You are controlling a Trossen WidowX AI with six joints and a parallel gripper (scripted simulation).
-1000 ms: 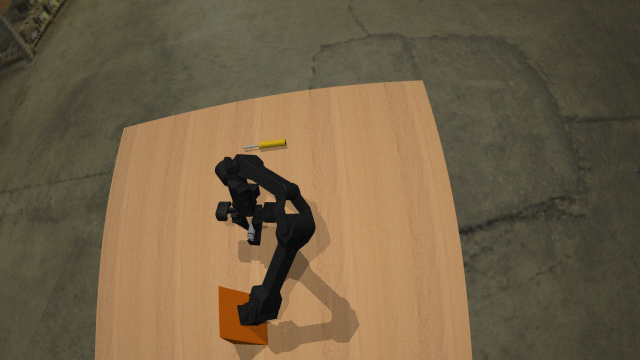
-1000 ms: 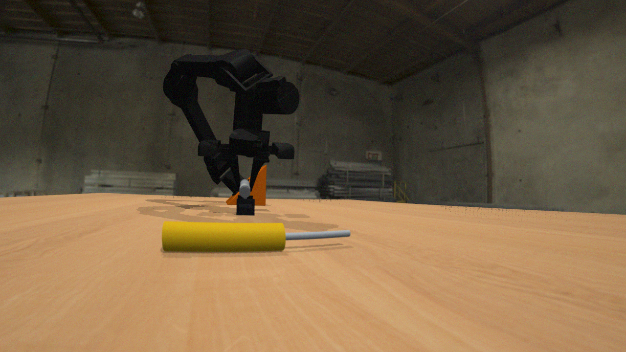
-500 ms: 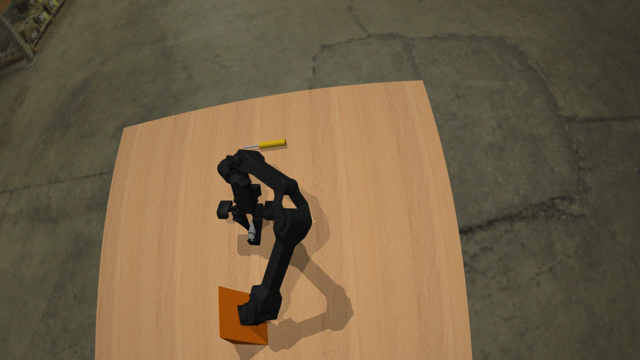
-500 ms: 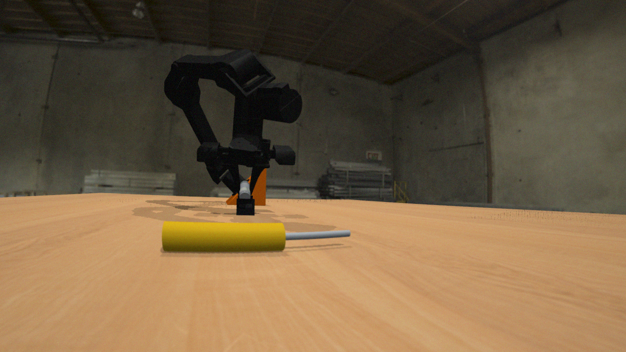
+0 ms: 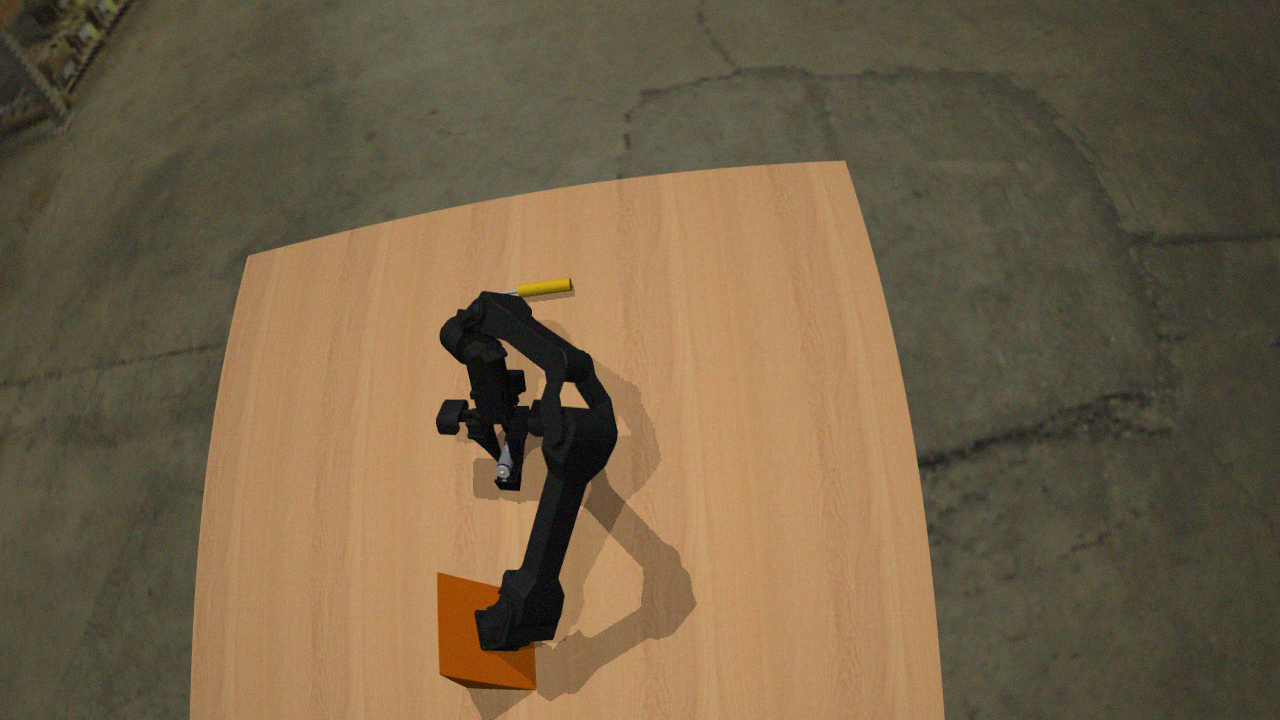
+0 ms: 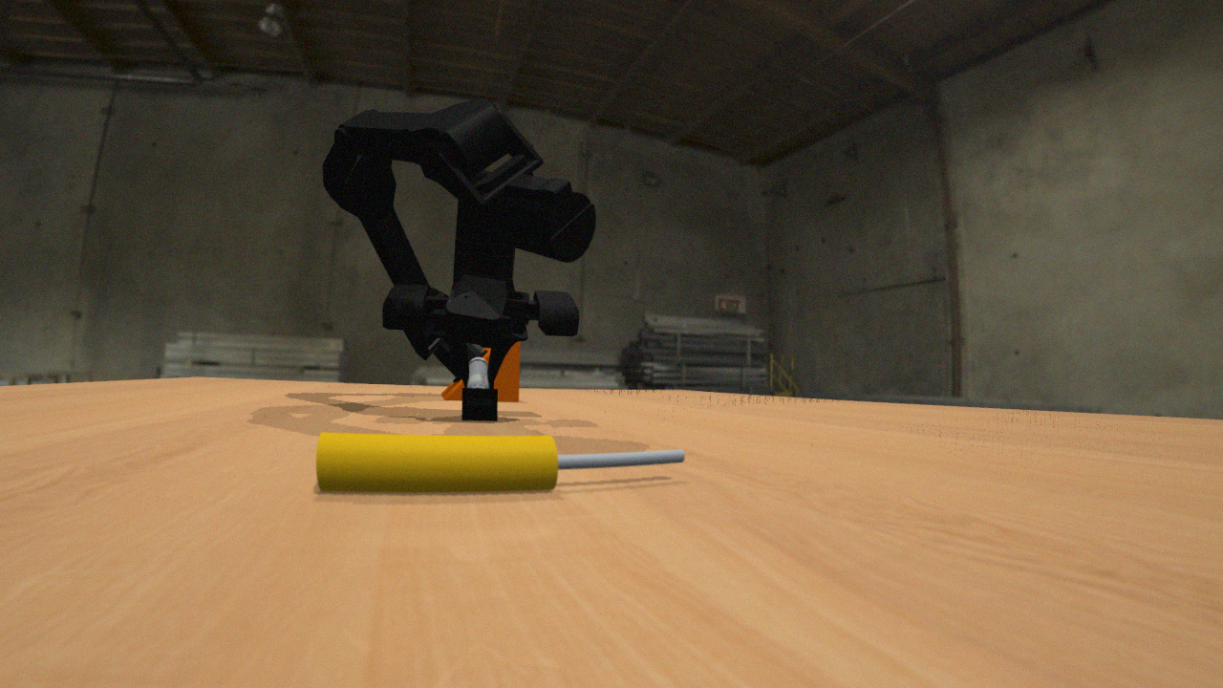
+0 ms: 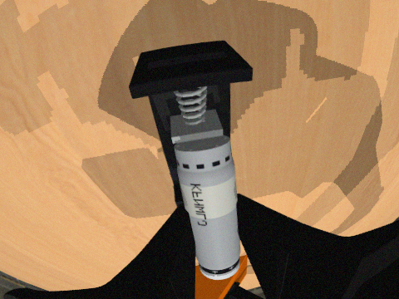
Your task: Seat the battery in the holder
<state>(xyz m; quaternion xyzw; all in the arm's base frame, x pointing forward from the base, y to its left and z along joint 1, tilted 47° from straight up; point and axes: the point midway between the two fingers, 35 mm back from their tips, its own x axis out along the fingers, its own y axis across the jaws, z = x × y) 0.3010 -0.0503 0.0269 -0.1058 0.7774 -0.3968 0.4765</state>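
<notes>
Danger is that my black gripper (image 7: pixel 213 238), clenched on the tilted grey cylindrical battery (image 7: pixel 211 205), pushes too steeply and overloads the black holder (image 7: pixel 191 69) spring (image 7: pixel 191 102).

only a yellow-handled screwdriver (image 5: pixel 543 287) lies well beyond the holder (image 7: pixel 189 69), leaving open wood around.

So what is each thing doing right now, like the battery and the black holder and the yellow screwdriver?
Black parallel-jaw gripper: shut on the battery.
Grey-and-white cylindrical battery: held, tilted, far end at the spring plate, not yet flat.
Black battery holder: on the table, spring partly squeezed.
Yellow-handled screwdriver: lying flat, untouched.
</notes>
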